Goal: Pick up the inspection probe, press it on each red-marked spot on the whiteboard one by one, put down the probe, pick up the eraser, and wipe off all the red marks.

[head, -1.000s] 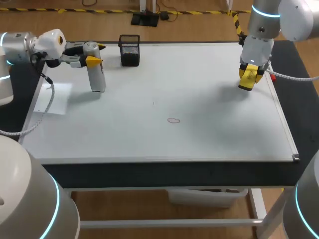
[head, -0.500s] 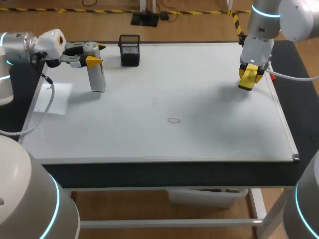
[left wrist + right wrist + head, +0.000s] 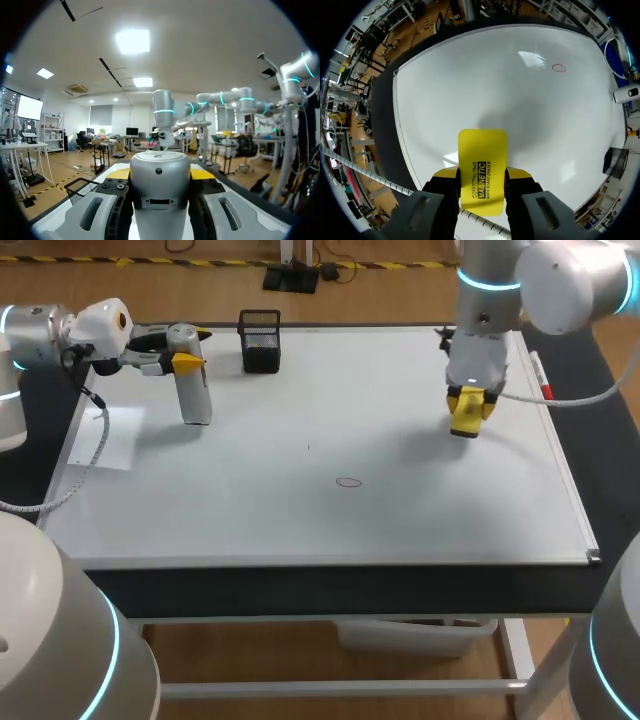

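The inspection probe (image 3: 193,385), a silver cylinder, stands nearly upright at the far left of the whiteboard (image 3: 420,520). My left gripper (image 3: 180,350) is shut on its upper part. In the left wrist view the probe (image 3: 160,192) fills the space between the left gripper's (image 3: 160,174) fingers. My right gripper (image 3: 467,405) is shut on the yellow eraser (image 3: 466,416), just above the board's far right part. The right wrist view shows the eraser (image 3: 482,167) in the right gripper (image 3: 482,185). One red ring mark (image 3: 348,481) lies near the board's middle, and the red mark (image 3: 559,67) shows well ahead of the eraser.
A black mesh holder (image 3: 260,340) stands at the board's far edge, right of the probe. A red marker (image 3: 541,375) lies by the right edge. A white patch of reflected light shows at the left edge. The holder (image 3: 612,160) also shows in the right wrist view.
My right arm has moved left and slightly nearer with the eraser, away from the board's right edge, uncovering the red marker. The left arm and probe have not moved.
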Action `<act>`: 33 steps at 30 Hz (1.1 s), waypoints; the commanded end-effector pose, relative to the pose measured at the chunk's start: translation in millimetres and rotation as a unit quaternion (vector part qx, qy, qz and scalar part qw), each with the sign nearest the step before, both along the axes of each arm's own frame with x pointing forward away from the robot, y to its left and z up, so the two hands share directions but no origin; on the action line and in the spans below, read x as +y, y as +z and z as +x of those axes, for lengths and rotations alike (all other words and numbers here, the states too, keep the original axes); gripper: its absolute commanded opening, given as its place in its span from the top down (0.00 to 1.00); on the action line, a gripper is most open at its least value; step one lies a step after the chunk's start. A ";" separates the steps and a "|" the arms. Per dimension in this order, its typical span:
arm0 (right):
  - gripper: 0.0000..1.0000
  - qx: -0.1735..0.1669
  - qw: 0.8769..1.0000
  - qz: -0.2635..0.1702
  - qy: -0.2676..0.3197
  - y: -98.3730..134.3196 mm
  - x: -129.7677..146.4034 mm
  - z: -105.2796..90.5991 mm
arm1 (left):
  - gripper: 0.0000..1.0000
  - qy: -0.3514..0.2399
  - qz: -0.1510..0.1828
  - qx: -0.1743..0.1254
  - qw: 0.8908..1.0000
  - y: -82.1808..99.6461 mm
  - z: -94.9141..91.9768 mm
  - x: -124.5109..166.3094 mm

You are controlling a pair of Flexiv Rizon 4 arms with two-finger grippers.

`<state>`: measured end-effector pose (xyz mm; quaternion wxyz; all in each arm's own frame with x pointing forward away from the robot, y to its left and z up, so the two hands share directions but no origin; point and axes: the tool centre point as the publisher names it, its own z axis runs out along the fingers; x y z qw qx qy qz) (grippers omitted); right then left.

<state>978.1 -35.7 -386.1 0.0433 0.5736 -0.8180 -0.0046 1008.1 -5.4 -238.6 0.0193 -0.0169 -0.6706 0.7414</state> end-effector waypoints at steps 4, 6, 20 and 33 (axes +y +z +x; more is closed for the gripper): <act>1.00 -0.024 0.999 -0.007 0.039 5.1 48.4 -32.0 | 1.00 -0.001 0.000 0.000 1.000 1.2 0.7 0.1; 1.00 -0.024 0.999 -0.001 0.045 4.3 61.3 -39.2 | 1.00 -0.001 0.000 0.000 1.000 1.2 0.7 0.1; 1.00 -0.018 0.994 0.039 0.103 -6.8 151.5 -79.5 | 1.00 -0.001 0.000 0.000 1.000 1.2 0.7 0.1; 1.00 -0.011 0.987 0.065 0.144 -19.7 213.5 -96.4 | 1.00 -0.001 0.000 0.000 1.000 1.2 0.7 0.1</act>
